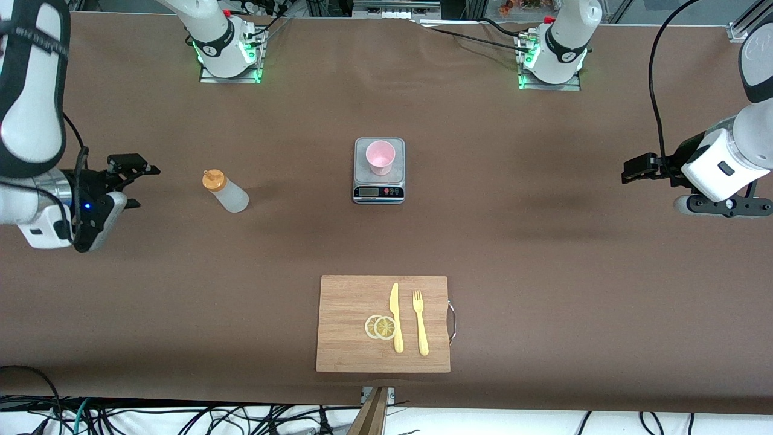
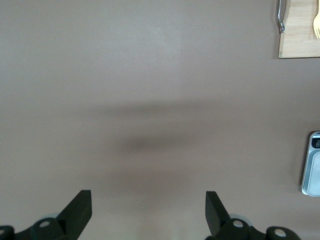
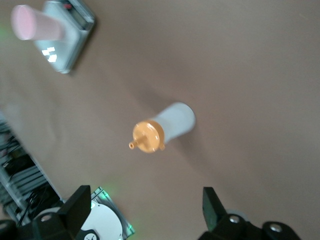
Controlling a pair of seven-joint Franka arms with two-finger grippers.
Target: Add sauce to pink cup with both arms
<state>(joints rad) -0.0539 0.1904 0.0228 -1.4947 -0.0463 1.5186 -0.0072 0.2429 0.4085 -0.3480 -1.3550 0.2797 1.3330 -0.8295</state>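
The sauce bottle (image 1: 226, 192), whitish with an orange nozzle cap, stands on the brown table, toward the right arm's end from the scale. It also shows in the right wrist view (image 3: 167, 126). The pink cup (image 1: 380, 156) stands upright on a small grey scale (image 1: 378, 192) at mid-table, and shows in the right wrist view (image 3: 35, 22). My right gripper (image 1: 142, 186) is open and empty over the table at the right arm's end, apart from the bottle; its jaws (image 3: 146, 195) stand wide. My left gripper (image 1: 628, 172) is open and empty (image 2: 148, 200) over bare table at the left arm's end.
A wooden cutting board (image 1: 350, 326) lies nearer the front camera than the scale, with a yellow knife (image 1: 395, 317), a yellow fork (image 1: 420, 323) and two lemon slices (image 1: 380, 327) on it. The board's corner (image 2: 300, 30) and the scale's edge (image 2: 312, 165) show in the left wrist view.
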